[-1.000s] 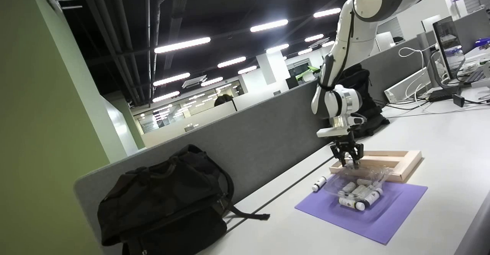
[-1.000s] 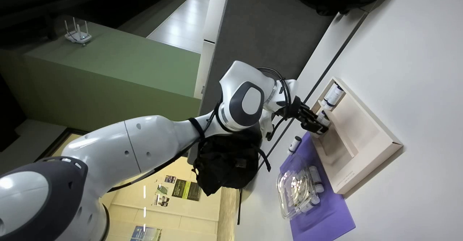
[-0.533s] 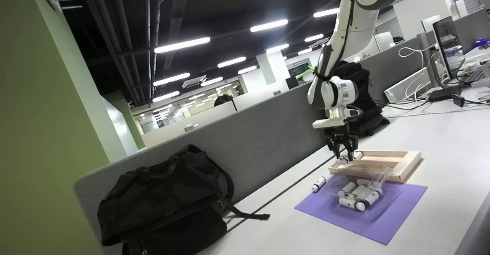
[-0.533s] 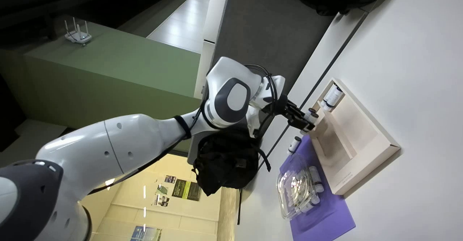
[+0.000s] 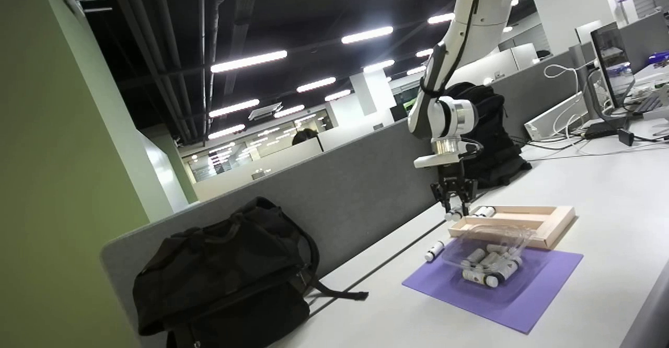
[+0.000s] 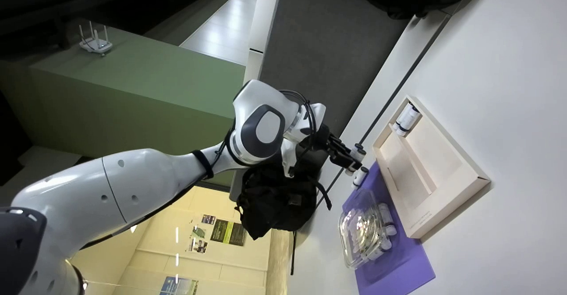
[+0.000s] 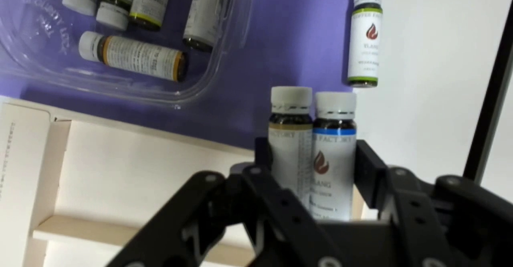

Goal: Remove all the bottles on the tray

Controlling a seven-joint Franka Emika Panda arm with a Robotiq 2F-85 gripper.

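Observation:
My gripper (image 7: 312, 162) is shut on two bottles standing side by side, a brown-banded bottle (image 7: 290, 146) and a blue-banded bottle (image 7: 333, 162), both white-capped. In an exterior view the gripper (image 6: 354, 158) hangs beside the tray, near a lone bottle (image 6: 360, 177). The tan wooden tray (image 6: 463, 186) still bears bottles (image 6: 406, 118) in its far compartment; its other compartments look bare. That lone bottle (image 7: 364, 42), with green bands, lies at the edge of the purple mat in the wrist view. Several more bottles (image 7: 140, 57) lie at the clear plastic container.
The clear container (image 6: 345, 242) rests on the purple mat (image 5: 543, 290), close against the tray. A grey partition (image 5: 366, 196) runs behind the table, with a black backpack (image 5: 491, 144) behind the arm and another backpack (image 5: 225, 275) farther along the table.
The gripper has lifted the two bottles up out of the tray and carried them sideways past its end, toward the lone bottle. The tray and the other bottles lie as before.

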